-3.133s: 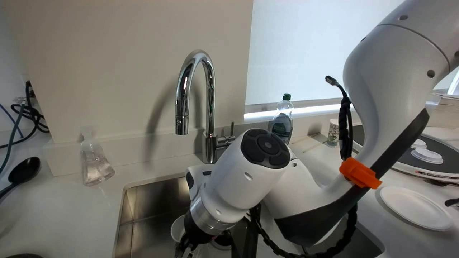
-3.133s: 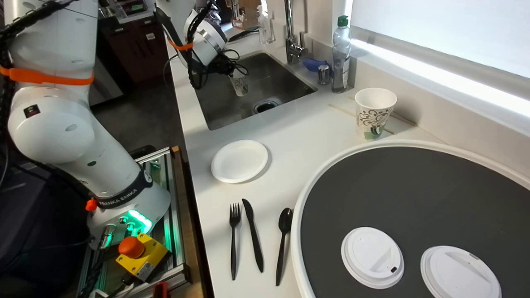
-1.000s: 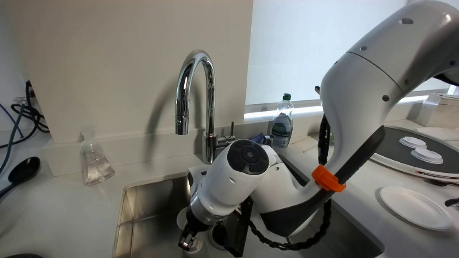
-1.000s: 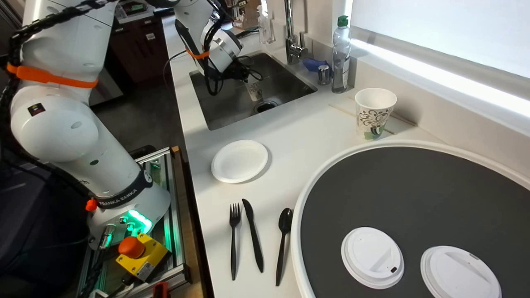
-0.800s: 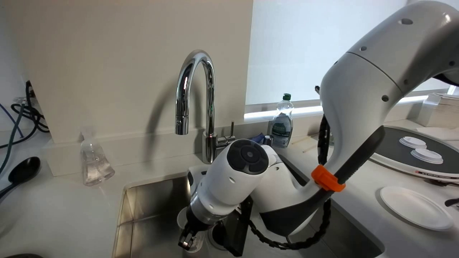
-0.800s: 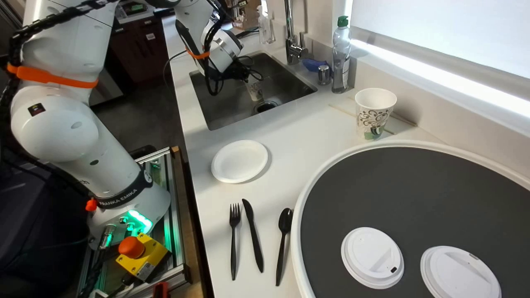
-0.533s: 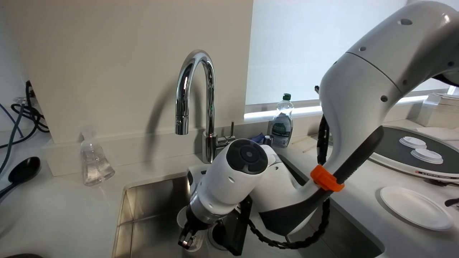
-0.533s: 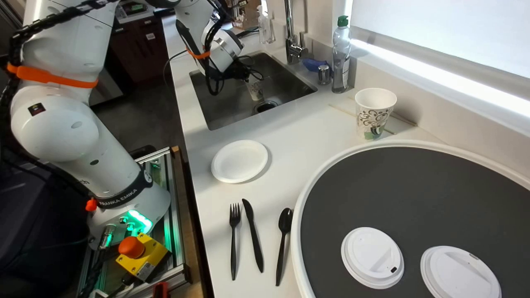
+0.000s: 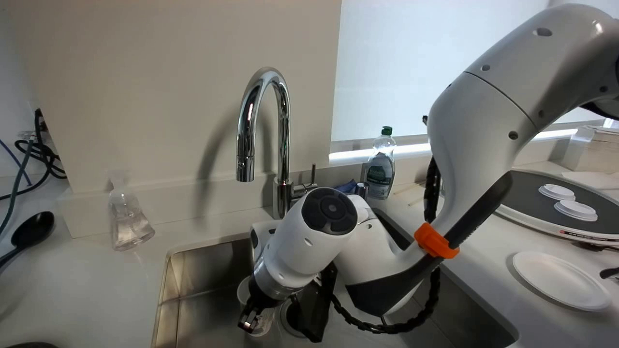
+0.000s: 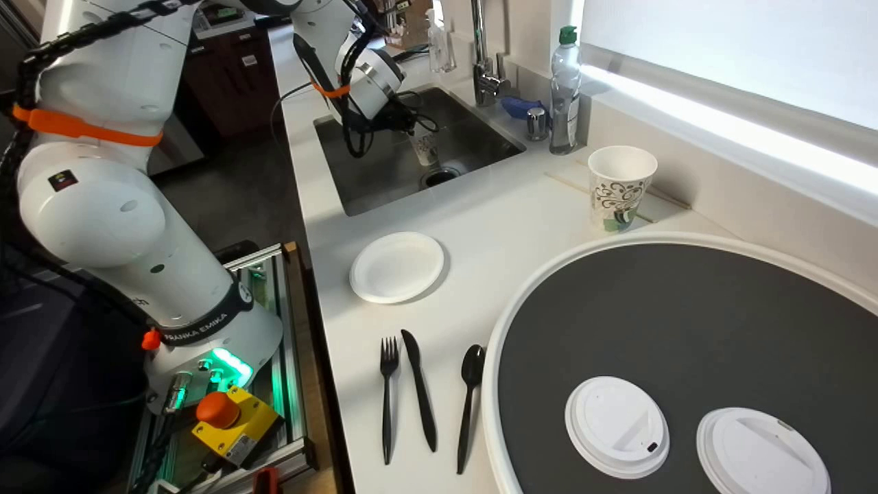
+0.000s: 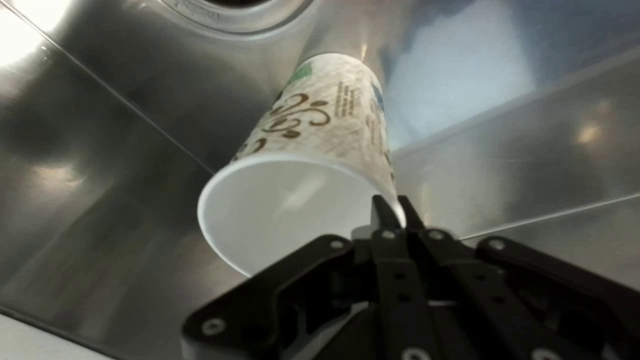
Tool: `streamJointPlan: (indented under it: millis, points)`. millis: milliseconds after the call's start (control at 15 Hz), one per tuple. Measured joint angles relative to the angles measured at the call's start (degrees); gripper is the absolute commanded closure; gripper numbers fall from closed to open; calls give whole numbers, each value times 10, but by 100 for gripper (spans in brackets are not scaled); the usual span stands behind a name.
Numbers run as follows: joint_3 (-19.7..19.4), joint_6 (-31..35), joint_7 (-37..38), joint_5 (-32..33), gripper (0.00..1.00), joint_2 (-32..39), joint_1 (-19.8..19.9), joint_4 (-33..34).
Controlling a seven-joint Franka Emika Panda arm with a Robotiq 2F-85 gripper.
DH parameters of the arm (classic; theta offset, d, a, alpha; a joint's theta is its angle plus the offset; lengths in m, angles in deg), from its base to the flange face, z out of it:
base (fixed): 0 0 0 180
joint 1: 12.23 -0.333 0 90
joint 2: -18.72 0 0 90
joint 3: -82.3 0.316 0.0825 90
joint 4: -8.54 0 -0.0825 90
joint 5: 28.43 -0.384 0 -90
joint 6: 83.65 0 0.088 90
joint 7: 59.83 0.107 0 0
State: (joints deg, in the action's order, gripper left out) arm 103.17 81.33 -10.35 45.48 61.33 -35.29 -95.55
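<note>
The fingers pinch a paper cup by its rim inside the sink. Near the sink lies a plate.

In an exterior view: camera close, tilted slightly down, facing across the stainless-steel sink to the chrome faucet and wall, sink cropped by the lower edge. In an exterior view: camera set high near the round dark-topped tray, facing lengthwise down the countertop, tray near, sink farther off, Franka arm along the picture's left; shared by both exterior views are sink, faucet, dish-soap bottle, paper plate and cup lids. Wrist view: nearest, looking obliquely down past the gripper into a patterned paper cup and the sink around it, which all three cover.
</note>
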Motion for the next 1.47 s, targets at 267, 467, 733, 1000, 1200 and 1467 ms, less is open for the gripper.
streamJointPlan:
  millis: [267, 467, 733, 1000, 1200, 1467]
  points:
    - [-1, 0, 0, 0, 99, 0, -1, 0]
    - [-1, 0, 0, 0, 99, 0, -1, 0]
    - [-1, 0, 0, 0, 72, 0, -1, 0]
    - [-2, 0, 0, 0, 51, 1, -1, 0]
    - [-5, 0, 0, 0, 29, 1, -1, 0]
    - [-9, 0, 3, 0, 1, -4, -1, 0]
